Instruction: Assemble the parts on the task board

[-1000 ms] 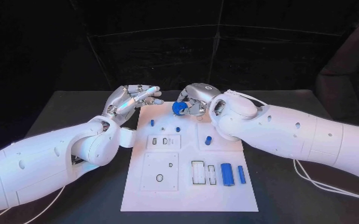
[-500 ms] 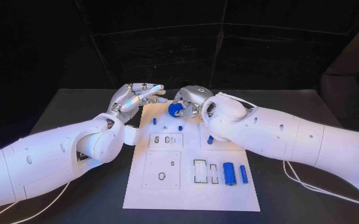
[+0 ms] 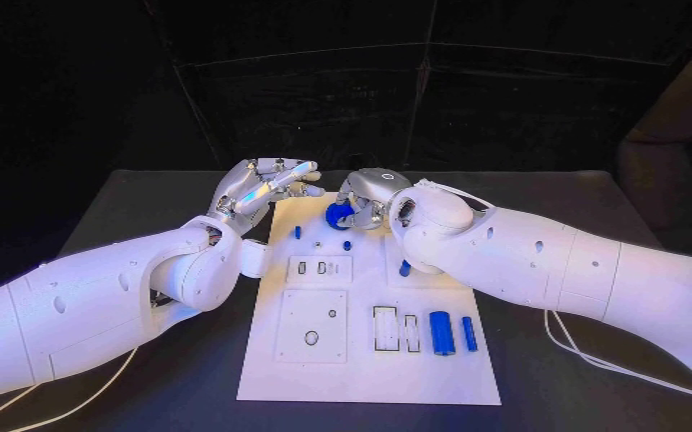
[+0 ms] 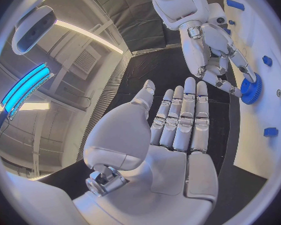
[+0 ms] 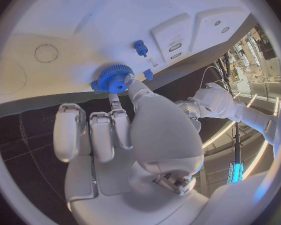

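The white task board lies in the middle of the black table. At its far end my right hand pinches a blue toothed gear between thumb and finger. The right wrist view shows the gear close over the board, next to a small blue peg; I cannot tell if it touches. My left hand hovers by the board's far left corner, fingers straight and apart, holding nothing. The left wrist view has that open hand facing the right hand and the gear.
Small blue pegs stand on the board's far half. Two blue cylinders lie at its near right beside rectangular slots. A raised square plate sits at near left.
The view has shifted a little. My right hand still holds the gear at the board's far end, a touch lower. The left hand stays open beside it.
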